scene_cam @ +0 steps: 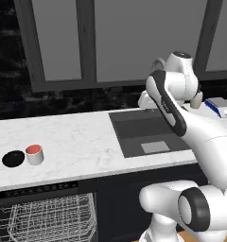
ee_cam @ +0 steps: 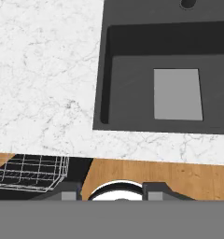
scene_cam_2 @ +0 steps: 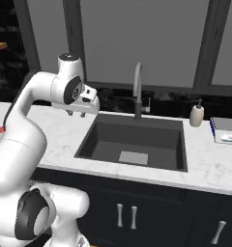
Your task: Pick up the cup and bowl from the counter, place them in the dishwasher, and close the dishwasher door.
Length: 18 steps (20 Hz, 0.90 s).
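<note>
The cup (scene_cam: 34, 154), grey-white with a red top, stands at the left end of the white marble counter (scene_cam: 77, 142). The black bowl (scene_cam: 13, 159) sits right beside it on its left. Below them the dishwasher (scene_cam: 44, 220) is open and its white wire rack shows. The rack (ee_cam: 30, 172) is also in the hand view; the dishwasher door is partly in view. My gripper (scene_cam_2: 76, 114) hovers above the counter (ee_cam: 44, 70) by the sink's left edge, far right of the cup and bowl. It points down, open, with nothing between its fingertips (ee_cam: 69, 193).
A dark sink (scene_cam: 151, 134) is set into the counter right of the middle, with a grey faucet (scene_cam_2: 137, 91) behind it. A soap bottle (scene_cam_2: 196, 115) and a blue-white box (scene_cam_2: 223, 129) stand to its right. Dark cabinets (scene_cam_2: 125, 214) are below, over wooden floor (ee_cam: 179, 175).
</note>
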### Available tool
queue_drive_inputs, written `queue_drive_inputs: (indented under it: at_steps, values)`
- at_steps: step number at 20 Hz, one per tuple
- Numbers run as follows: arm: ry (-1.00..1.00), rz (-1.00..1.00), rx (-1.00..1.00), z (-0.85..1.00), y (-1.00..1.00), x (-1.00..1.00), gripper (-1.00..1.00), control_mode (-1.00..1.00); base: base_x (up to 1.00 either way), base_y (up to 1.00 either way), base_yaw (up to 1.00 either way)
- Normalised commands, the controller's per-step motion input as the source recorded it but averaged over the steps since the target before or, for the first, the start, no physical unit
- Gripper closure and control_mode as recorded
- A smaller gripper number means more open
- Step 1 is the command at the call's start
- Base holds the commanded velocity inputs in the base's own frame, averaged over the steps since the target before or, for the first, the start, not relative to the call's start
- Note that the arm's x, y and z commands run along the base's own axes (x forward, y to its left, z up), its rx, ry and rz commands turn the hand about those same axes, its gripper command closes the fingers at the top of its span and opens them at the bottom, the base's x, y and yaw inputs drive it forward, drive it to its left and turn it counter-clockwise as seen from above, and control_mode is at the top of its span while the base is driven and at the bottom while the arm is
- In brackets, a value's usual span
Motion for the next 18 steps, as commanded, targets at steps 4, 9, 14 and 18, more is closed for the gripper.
queue_drive_inputs:
  at_steps: [4,9,14,18]
  values:
    - [0.0,0.0,0.0,0.0,0.0,0.0,-1.0,1.0,0.0,0.0,0.0]
    - [0.0,0.0,0.0,0.0,0.0,0.0,-1.0,1.0,0.0,0.0,0.29]
    - [0.0,0.0,0.0,0.0,0.0,0.0,-1.0,1.0,0.0,-0.19,0.7]
    - [0.0,0.0,0.0,0.0,0.0,0.0,-1.0,1.0,0.0,-0.35,0.75]
